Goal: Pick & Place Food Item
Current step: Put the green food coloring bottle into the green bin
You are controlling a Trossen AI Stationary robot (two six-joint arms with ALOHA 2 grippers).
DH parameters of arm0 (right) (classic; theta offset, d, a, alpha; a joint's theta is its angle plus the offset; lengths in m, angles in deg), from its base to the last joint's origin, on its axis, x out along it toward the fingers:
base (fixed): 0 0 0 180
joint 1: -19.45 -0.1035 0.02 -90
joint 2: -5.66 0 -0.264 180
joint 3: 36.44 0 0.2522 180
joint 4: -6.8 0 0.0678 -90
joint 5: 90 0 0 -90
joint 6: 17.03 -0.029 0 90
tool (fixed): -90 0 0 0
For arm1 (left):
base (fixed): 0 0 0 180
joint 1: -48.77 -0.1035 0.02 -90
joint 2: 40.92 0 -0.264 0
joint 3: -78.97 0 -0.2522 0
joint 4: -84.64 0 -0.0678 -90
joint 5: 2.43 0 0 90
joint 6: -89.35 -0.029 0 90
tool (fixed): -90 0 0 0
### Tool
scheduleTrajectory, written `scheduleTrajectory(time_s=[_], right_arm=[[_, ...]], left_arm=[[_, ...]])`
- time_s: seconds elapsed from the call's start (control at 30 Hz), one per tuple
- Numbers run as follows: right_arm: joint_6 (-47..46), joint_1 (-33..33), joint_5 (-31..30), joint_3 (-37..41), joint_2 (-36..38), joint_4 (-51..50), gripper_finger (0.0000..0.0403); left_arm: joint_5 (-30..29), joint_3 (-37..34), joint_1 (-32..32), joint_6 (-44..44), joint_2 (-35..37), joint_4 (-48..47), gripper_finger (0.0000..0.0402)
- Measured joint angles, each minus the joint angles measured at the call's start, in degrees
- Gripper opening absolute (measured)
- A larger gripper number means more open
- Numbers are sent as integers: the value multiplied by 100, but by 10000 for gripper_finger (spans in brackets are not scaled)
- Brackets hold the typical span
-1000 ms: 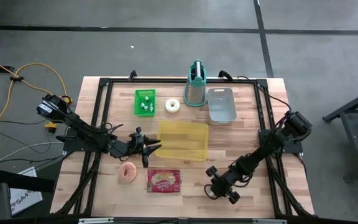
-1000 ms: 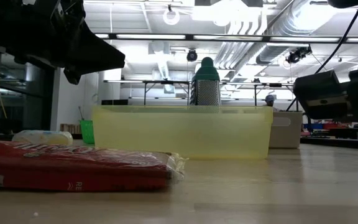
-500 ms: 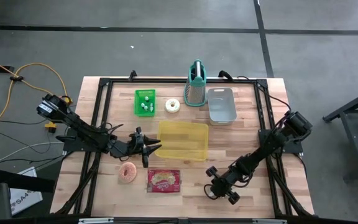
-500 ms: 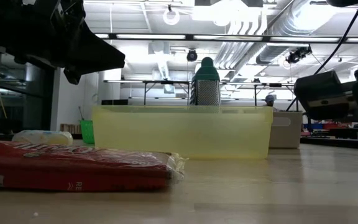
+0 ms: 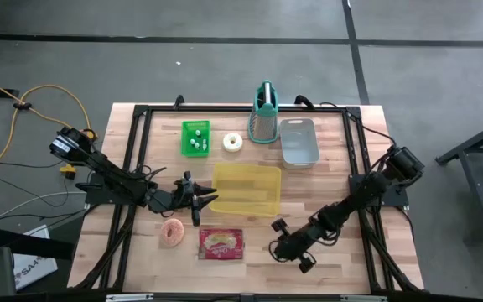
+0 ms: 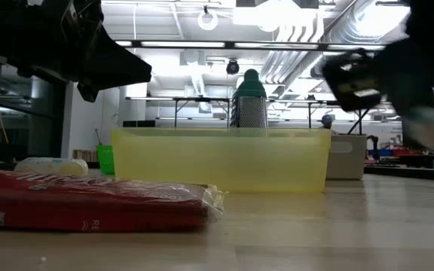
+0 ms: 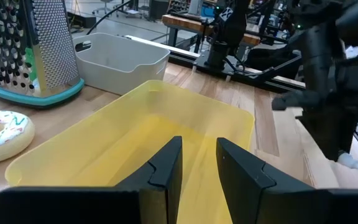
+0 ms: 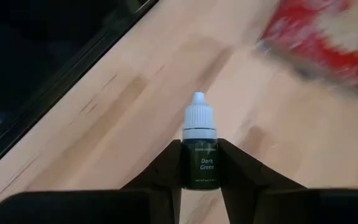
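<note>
wooden tabletop (image 5: 250, 268): only the right wrist view shows the right gripper (image 8: 199, 163) clamping a small dark white-capped dropper bottle (image 8: 199, 152); left gripper (image 7: 197, 163) narrow, empty, over the empty translucent yellow bin (image 7: 135, 134).

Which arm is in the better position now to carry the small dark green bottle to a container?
Right: its gripper already grips the bottle. The left gripper holds nothing.
</note>
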Motion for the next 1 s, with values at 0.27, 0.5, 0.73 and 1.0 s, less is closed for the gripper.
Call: scheduleTrajectory(time_s=[0.27, 0.5, 0.73, 1.0], right_arm=[[0, 597, -29, -11, 62, 1202, 76], [0, 1238, -16, -11, 62, 1735, 77], [28, 1793, 34, -11, 62, 2165, 77], [44, 2268, 265, -11, 62, 2571, 77]], left_arm=[[4, 0, -11, -288, 0, 289, 95], [20, 0, -41, -1145, 7, 976, 95], [526, 0, -165, -1740, 7, 1426, 95], [1589, 0, -779, -1883, 7, 1457, 112]])
